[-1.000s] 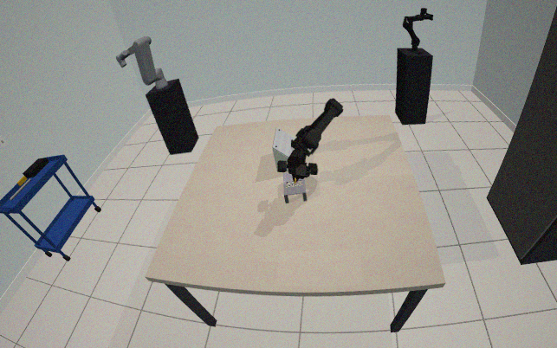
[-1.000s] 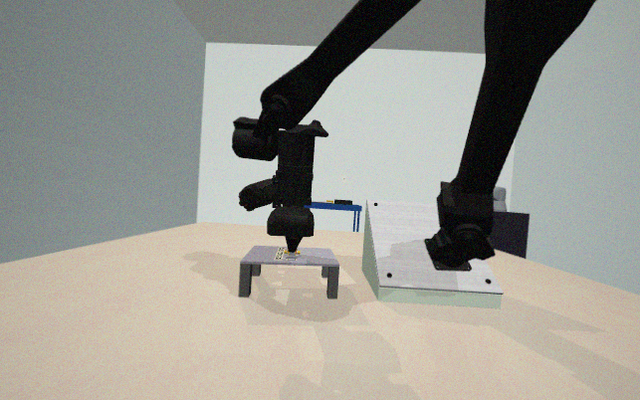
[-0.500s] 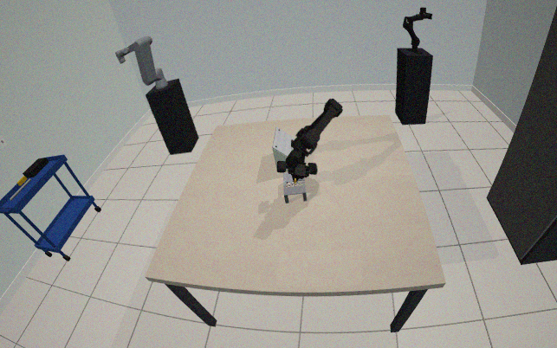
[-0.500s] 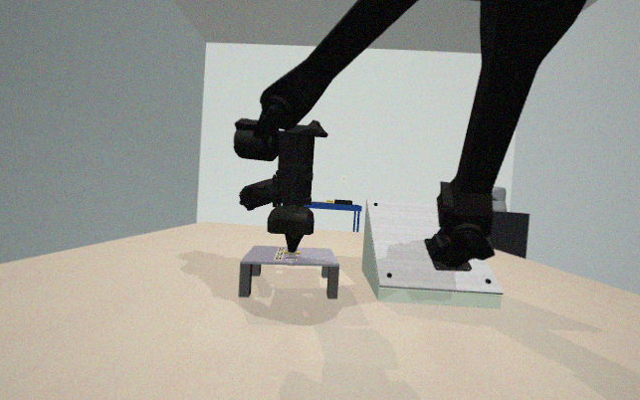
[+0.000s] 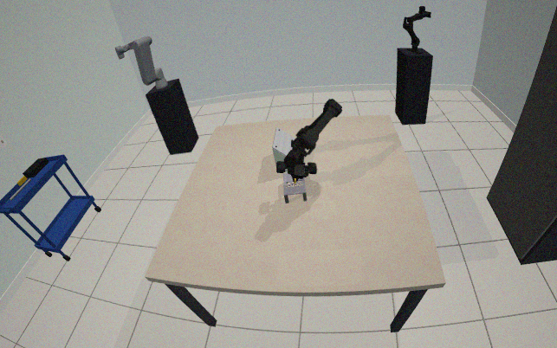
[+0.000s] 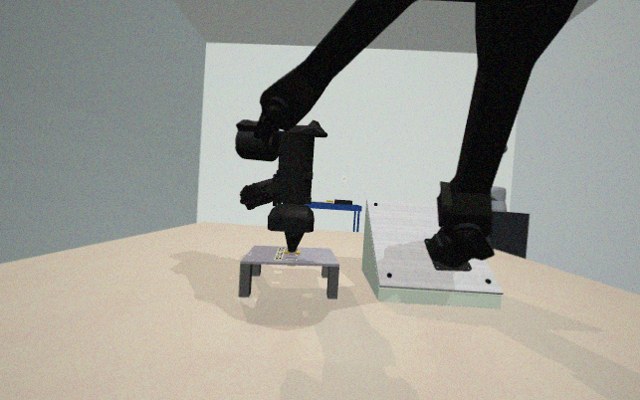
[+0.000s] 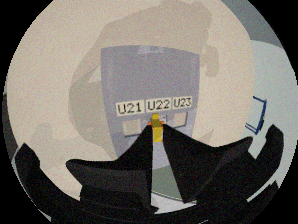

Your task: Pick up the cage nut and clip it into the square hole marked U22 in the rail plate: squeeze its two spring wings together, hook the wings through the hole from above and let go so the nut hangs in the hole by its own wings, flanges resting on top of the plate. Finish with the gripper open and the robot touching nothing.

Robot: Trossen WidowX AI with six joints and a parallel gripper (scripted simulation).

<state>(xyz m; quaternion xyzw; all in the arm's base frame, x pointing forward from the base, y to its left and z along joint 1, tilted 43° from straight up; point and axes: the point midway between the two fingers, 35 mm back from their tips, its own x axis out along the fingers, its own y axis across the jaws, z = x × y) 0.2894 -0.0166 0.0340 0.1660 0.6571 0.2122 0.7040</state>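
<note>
- Gripper (image 5: 295, 178) (image 6: 292, 251) (image 7: 156, 128): fingertips pinching the cage nut (image 6: 292, 253) (image 7: 157, 131), pointed down over the rail plate (image 5: 294, 190) (image 6: 308, 255) (image 7: 150, 75).
- Cage nut: yellow, at the square hole under the U22 label (image 7: 158, 104). Whether its wings have passed through cannot be told.
- Handling, as judged: light and small; the body likely stiff, the spring wings yielding under pressure and apt to snap outward on release. Smooth faces could slip or twist in a narrow grip.
- Recommended hold: across the two wings, evenly, flanges left free to seat on top. Confirm seating before the fingers part.
- Rail plate: grey, flat, raised on short dark legs; holes under U21 (image 7: 129, 108) and U23 (image 7: 182, 102) flank the target.
- Surface: pale, wood-toned desk (image 5: 237, 260) (image 6: 138, 348) (image 7: 45, 100), marked by the arm's shadows.
- Room: tiled floor, plain pale walls; a blue cart (image 5: 65, 222) (image 6: 337, 206) (image 7: 263, 116) to one side, two further arms on black pedestals, and a large dark cabinet-like block (image 5: 540, 173).
</note>
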